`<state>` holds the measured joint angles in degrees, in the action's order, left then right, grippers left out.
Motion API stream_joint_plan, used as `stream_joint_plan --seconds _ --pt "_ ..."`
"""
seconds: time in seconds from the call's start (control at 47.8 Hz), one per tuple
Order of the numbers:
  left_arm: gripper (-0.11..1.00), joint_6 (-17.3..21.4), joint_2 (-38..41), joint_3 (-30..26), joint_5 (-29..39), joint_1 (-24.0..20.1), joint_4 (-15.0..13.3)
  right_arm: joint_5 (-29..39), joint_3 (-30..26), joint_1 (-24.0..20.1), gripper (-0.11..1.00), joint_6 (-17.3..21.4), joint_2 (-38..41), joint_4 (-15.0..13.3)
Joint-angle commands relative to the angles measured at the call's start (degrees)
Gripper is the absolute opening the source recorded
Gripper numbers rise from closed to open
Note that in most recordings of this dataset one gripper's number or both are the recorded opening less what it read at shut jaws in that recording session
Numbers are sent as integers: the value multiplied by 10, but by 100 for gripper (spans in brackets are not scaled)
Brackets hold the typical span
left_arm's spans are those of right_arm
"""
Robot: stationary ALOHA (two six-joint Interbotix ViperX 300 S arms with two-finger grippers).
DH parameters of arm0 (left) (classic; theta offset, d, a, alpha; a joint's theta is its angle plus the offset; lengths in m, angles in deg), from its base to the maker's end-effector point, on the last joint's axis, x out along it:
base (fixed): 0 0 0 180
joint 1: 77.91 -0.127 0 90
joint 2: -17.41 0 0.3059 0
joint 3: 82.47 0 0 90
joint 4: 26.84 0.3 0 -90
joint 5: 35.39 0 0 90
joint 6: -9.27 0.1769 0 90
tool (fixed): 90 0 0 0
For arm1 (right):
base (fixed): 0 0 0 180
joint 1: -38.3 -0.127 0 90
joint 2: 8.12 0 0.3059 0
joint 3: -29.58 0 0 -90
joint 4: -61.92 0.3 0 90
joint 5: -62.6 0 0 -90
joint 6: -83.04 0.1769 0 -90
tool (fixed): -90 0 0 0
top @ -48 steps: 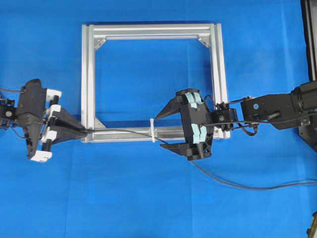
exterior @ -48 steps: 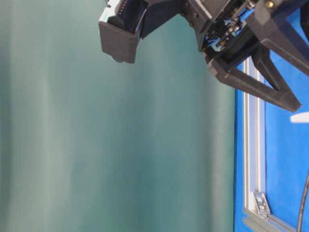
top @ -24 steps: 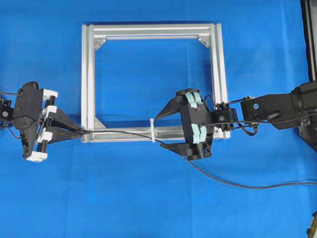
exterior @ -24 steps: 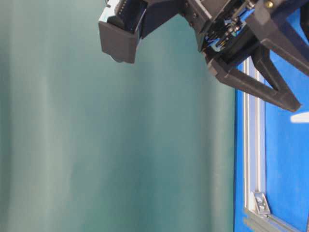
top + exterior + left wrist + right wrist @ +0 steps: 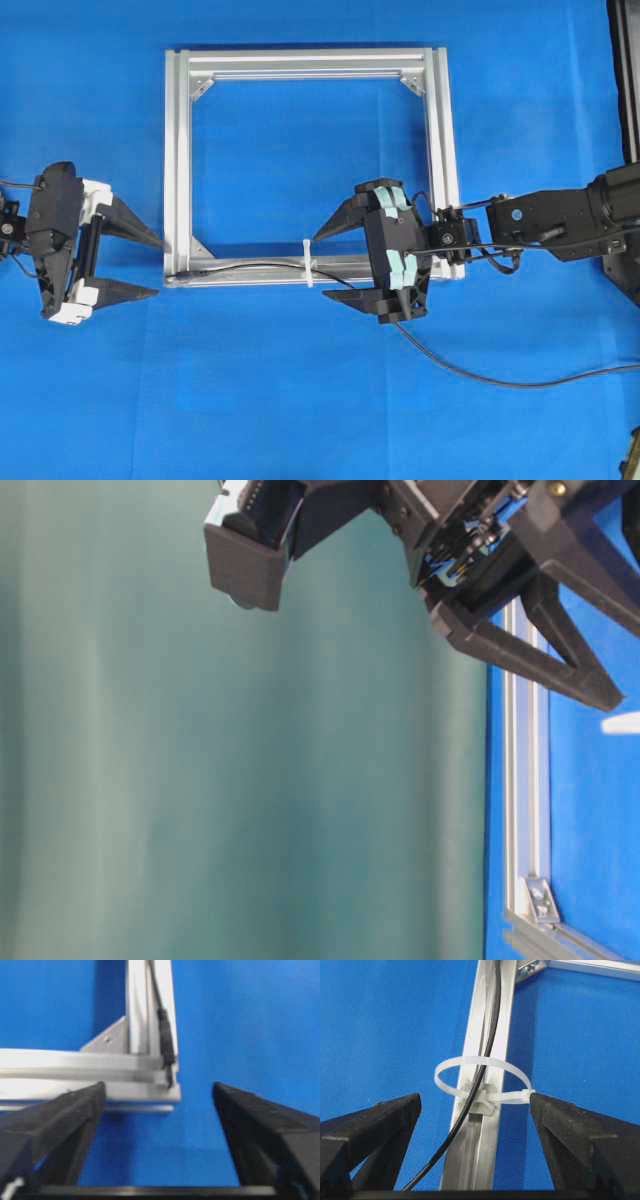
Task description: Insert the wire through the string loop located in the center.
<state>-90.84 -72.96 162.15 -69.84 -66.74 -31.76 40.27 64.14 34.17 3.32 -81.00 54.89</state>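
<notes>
Black cable first: the long thin black wire (image 5: 470, 377) snakes in from the right edge of the blue table cover (image 5: 300, 400), curls along the front part of the cover, passes under the right gripper (image 5: 332, 263) and climbs onto the front bar of the square silver aluminium frame (image 5: 300, 60). From there it runs along that bar straight through the small white zip-tie style string loop (image 5: 308, 263) sitting at the middle of the bar, and its little dark plug end lies by the frame's front-left corner, not touched by anything. In the right wrist view you can see the wire (image 5: 481, 1080) sitting inside the loop (image 5: 482, 1080), with the black fingers spread wide on either side of it and gripping nothing. Over near the left edge of the cover, the left gripper (image 5: 158, 268) has its jaws wide apart too, empty, pointing at that front-left corner just beside the plug (image 5: 166, 1055), which rests in the bar's groove. Rest of the frame stretches toward the back edge. Table-level view shows the right arm against a teal backdrop (image 5: 250, 780), with a bit of the frame and blue cover at the right.
</notes>
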Motion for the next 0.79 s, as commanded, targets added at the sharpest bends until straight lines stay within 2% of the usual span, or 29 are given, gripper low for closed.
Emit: stream_joint_plan --seconds 0.0,0.042,0.335,0.774 --pt "89 0 -7 -5 5 -4 0 -3 -8 0 97 -1 -8 -1" --pt "92 0 -7 -5 5 -4 0 -4 -8 1 97 0 -8 -1" --pt "90 4 -7 -13 5 -4 0 -1 -8 0 97 -1 -13 -1" --pt "90 11 -7 -75 35 -30 4 47 -4 1 97 -3 -78 -1"
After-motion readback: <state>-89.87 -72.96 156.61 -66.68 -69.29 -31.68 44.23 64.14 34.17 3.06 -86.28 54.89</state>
